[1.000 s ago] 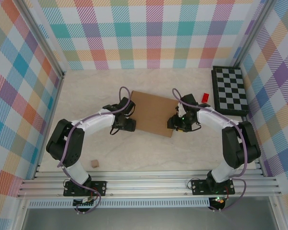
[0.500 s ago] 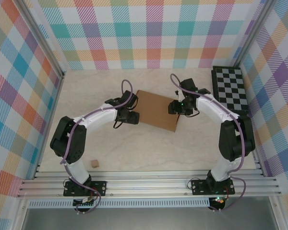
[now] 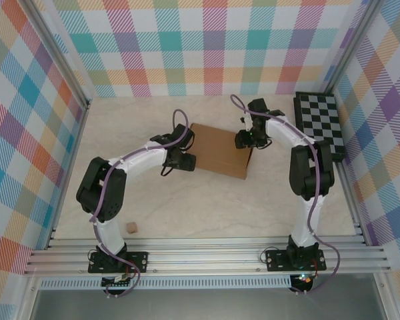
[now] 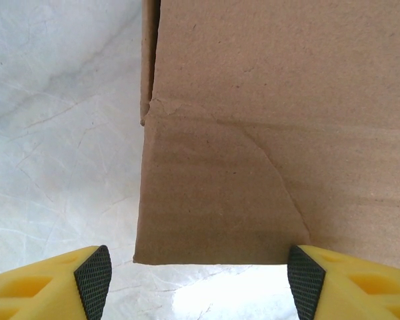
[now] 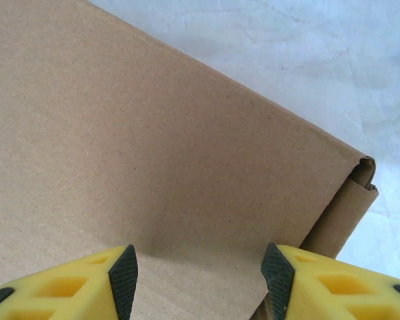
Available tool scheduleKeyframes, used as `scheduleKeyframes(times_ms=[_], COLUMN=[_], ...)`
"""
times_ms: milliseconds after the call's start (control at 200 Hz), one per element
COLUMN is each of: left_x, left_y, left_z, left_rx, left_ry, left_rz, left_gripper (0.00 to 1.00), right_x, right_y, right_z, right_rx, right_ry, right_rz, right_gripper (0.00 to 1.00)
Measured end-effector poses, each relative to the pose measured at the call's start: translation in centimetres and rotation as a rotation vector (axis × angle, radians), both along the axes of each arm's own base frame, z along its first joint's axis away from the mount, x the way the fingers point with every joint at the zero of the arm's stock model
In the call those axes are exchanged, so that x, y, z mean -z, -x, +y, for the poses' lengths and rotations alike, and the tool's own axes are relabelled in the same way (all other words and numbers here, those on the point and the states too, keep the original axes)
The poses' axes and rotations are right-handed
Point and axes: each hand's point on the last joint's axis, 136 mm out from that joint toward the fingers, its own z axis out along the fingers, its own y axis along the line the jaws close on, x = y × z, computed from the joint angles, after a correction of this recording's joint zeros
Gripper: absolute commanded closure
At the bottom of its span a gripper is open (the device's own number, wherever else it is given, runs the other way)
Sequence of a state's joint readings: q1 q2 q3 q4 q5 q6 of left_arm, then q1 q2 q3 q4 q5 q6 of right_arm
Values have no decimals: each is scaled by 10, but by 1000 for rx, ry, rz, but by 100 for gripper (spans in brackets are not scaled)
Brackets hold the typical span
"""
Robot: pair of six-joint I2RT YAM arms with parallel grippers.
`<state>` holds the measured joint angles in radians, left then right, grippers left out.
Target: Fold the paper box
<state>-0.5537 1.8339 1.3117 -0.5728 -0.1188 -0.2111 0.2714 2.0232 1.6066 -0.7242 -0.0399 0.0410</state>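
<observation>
One paper box [image 3: 217, 150] between left gripper [image 3: 187, 162], right gripper [image 3: 243, 141], both spread.

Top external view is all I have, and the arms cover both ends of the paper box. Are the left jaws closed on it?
Observer: No. The left wrist view shows the left jaws open, pads wide apart, with the near edge of the paper box lying across the gap.
Operator: And the right jaws?
Observer: Also open. In the right wrist view their pads are spread, with flat cardboard spanning the space between them.
Operator: Any damage I can't see?
Observer: A curved crease runs through the panel in front of the left jaws.
</observation>
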Motion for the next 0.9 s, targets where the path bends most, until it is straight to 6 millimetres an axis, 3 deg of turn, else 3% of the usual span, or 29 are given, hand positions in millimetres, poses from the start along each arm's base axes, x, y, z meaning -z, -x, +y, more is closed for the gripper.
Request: scheduleKeyframes(times_ms=[295, 505, 765, 900], left_x=[6, 2, 2, -1], left_y=[-12, -18, -19, -20], left_z=[-2, 1, 2, 1], left_rx=[-9, -25, -28, -33], left_ry=[-12, -5, 1, 25], left_rz=[0, -9, -5, 4], left_gripper=[26, 26, 24, 19], right_x=[2, -7, -57, -62], right_y=[-6, 2, 64, 98], right_z=[-5, -4, -10, -3], right_rx=[-34, 22, 140, 168], right_ry=[-7, -61, -173, -279], right_rz=[4, 36, 26, 55], right_gripper=[40, 39, 38, 38])
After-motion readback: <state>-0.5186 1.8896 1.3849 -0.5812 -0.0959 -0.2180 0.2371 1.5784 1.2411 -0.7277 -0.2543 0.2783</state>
